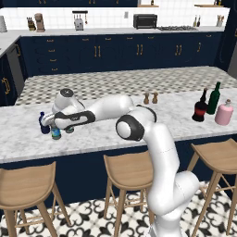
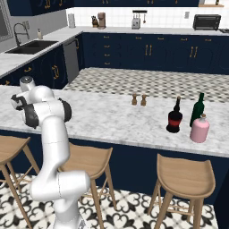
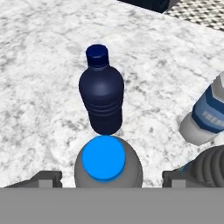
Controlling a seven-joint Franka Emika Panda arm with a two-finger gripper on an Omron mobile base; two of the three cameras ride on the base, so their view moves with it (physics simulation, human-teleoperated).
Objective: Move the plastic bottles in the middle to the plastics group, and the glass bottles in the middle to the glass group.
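In the hand view, a grey-tinted plastic bottle with a bright blue cap is seen from above, standing between the two dark finger tips of the pincer. The tips are set apart on either side of the bottle; whether they touch it cannot be told. Just beyond it, the solid navy bottle is stood upright on the marble surface, and a pale bottle with a blue label is seen at the right edge.

In the left base view, the white arm is bent at the elbow and stretched far to its left, low over the surface, with the hand pointed downward over the small bottle and the navy bottle just beside it.

Farther along the surface, two small wooden shakers are stood together near the middle. Well apart, at the far right, the dark squat bottle with the red label is placed upright beside the tall green bottle and the pink bottle.
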